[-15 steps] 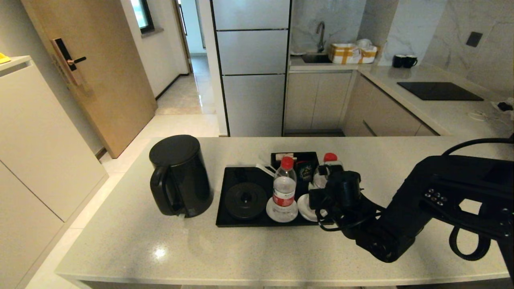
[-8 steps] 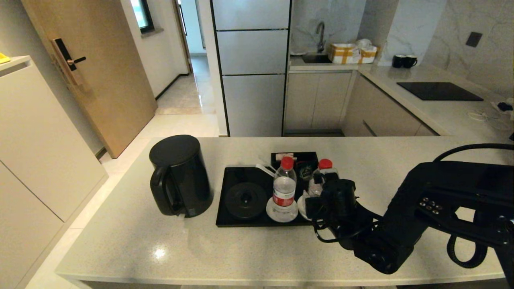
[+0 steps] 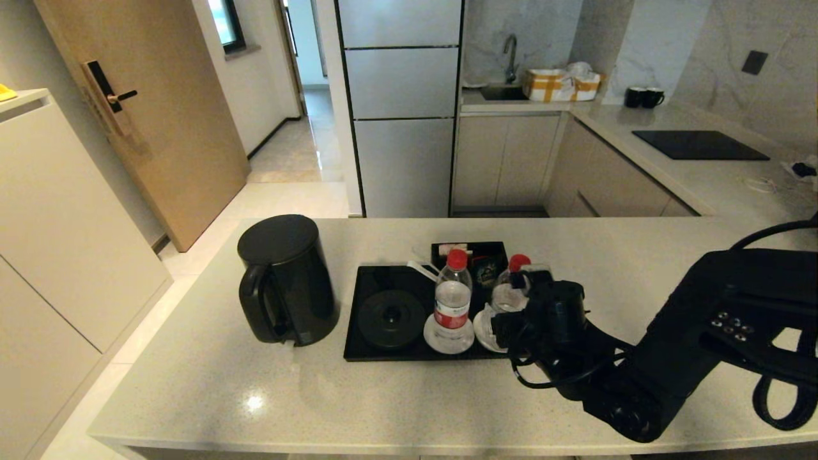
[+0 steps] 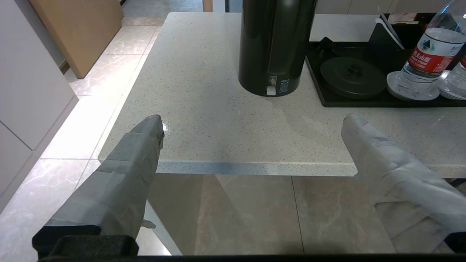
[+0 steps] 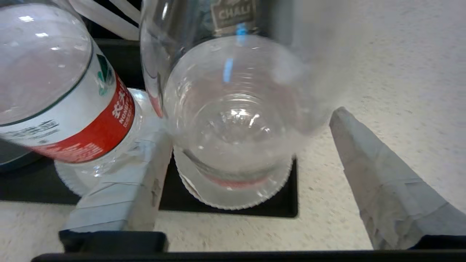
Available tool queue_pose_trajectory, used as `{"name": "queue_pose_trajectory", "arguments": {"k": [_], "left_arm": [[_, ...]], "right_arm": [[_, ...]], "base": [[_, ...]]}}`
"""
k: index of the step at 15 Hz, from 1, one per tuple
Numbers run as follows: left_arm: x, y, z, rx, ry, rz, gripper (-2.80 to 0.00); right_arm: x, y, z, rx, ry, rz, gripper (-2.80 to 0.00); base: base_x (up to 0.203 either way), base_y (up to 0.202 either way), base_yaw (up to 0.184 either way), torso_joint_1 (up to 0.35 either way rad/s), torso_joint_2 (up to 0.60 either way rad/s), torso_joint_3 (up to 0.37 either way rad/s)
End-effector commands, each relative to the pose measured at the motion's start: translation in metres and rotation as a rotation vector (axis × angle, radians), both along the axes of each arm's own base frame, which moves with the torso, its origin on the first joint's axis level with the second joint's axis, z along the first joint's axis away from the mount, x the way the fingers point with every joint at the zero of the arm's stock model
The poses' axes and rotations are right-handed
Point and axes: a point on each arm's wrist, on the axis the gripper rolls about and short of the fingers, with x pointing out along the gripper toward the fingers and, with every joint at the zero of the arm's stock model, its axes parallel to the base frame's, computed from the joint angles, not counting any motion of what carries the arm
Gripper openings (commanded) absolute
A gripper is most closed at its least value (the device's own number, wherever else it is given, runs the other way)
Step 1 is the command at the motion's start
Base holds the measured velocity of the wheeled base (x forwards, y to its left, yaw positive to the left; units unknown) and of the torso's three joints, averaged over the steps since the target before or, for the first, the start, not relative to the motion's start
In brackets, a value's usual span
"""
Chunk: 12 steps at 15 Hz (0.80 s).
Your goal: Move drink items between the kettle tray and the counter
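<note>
Two clear red-capped water bottles stand on white saucers in the glossy black kettle tray [image 3: 377, 281]. The left bottle [image 3: 452, 300] [image 5: 72, 109] is free. My right gripper [image 3: 509, 314] [image 5: 248, 123] is open around the right bottle [image 3: 511, 289] [image 5: 233, 120], which rests on its saucer [image 5: 236, 196] at the tray's near right corner. One finger [image 5: 123, 196] sits between the two bottles, the other [image 5: 378, 174] stands clear over the counter [image 3: 255, 383]. My left gripper [image 4: 253, 119] is held open and empty just in front of the counter's front edge.
A black kettle [image 3: 287, 281] stands on the counter left of the tray. The tray also holds the round kettle base [image 3: 390, 317] and a compartment box [image 3: 470, 252] at its back. Bare counter lies right of the tray and along the front edge.
The right bottle has come down onto its saucer, its cap sitting lower than before. My right gripper's jaws have spread apart from it, and the arm has shifted slightly right.
</note>
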Motion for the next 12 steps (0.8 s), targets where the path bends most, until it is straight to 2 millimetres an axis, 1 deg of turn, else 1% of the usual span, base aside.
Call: {"name": "queue_pose_trajectory", "arguments": {"k": [1, 5, 6, 7, 8, 9, 10, 12], "left_arm": [[0.0, 0.0, 0.0, -0.002, 0.0, 0.0, 0.0], [0.0, 0.0, 0.0, 0.0, 0.0, 0.0, 0.0], [0.0, 0.0, 0.0, -0.001, 0.0, -0.001, 0.0], [0.0, 0.0, 0.0, -0.002, 0.0, 0.0, 0.0], [0.0, 0.0, 0.0, 0.0, 0.001, 0.0, 0.0], [0.0, 0.0, 0.0, 0.0, 0.001, -0.001, 0.0], [0.0, 0.0, 0.0, 0.0, 0.001, -0.001, 0.0], [0.0, 0.0, 0.0, 0.0, 0.001, -0.001, 0.0]], "right_arm": [[-0.008, -0.005, 0.015, 0.019, -0.027, -0.001, 0.0], [-0.026, -0.016, 0.036, 0.043, -0.04, 0.029, 0.0], [-0.029, -0.018, 0.046, 0.055, -0.058, 0.03, 0.0], [-0.035, -0.023, 0.06, 0.072, -0.083, 0.029, 0.0], [-0.04, -0.028, 0.068, 0.079, -0.091, 0.023, 0.0], [-0.044, -0.034, 0.075, 0.085, -0.1, 0.012, 0.0], [-0.045, -0.043, 0.079, 0.088, -0.109, -0.019, 0.0], [-0.045, -0.066, 0.086, 0.092, -0.125, -0.09, 0.0]], "base": [[0.0, 0.0, 0.0, 0.0, 0.0, 0.0], [0.0, 0.0, 0.0, 0.0, 0.0, 0.0], [0.0, 0.0, 0.0, 0.0, 0.0, 0.0], [0.0, 0.0, 0.0, 0.0, 0.0, 0.0], [0.0, 0.0, 0.0, 0.0, 0.0, 0.0], [0.0, 0.0, 0.0, 0.0, 0.0, 0.0], [0.0, 0.0, 0.0, 0.0, 0.0, 0.0], [0.0, 0.0, 0.0, 0.0, 0.0, 0.0]]}}
